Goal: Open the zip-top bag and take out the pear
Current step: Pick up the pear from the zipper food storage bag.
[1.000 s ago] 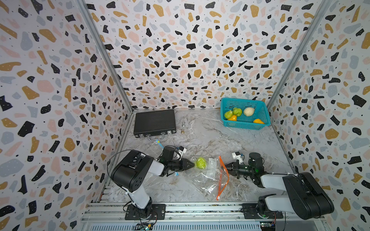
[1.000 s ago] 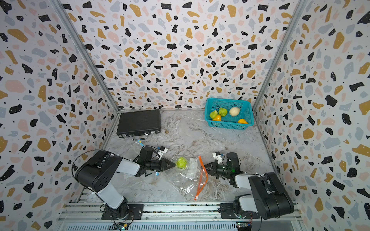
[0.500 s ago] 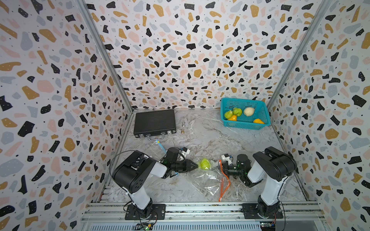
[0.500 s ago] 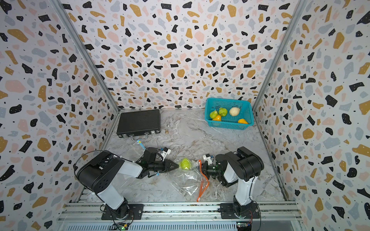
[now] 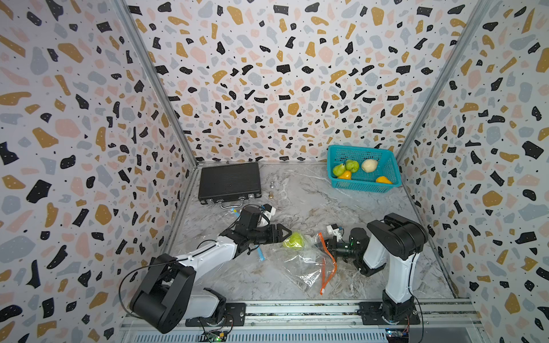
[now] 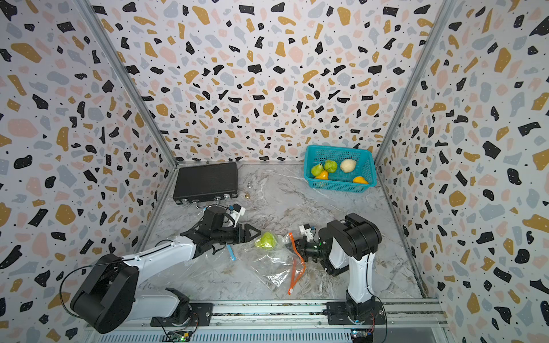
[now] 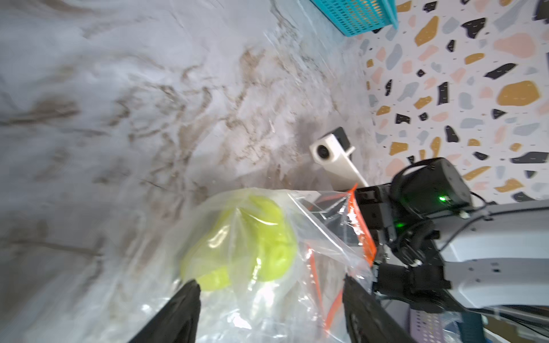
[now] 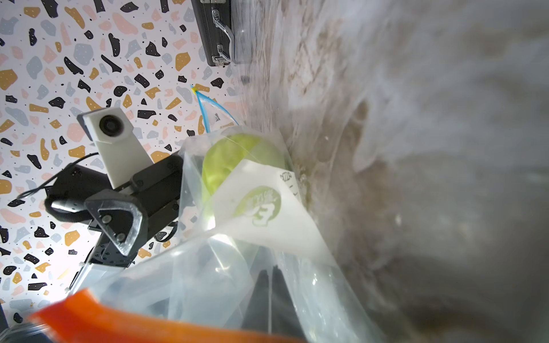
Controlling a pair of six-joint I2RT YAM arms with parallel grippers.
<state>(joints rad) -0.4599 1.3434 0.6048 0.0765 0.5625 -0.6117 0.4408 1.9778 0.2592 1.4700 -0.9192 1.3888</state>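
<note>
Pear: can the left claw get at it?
Probably not: the open left claw is beside the pear, but zip-top bag film covers it; the orange zip is by the right claw.

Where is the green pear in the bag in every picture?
A top view: pear inside the clear bag, middle, low in the picture.
A top view: pear, same spot.
Left wrist: pear just past the black fingers.
Right wrist: pear behind the white label.
Landmark: the bag's orange zip strip, in all four.

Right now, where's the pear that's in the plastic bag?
In a top view the pear lies inside the clear bag near the table's front, between the left tool and the right tool.
</note>
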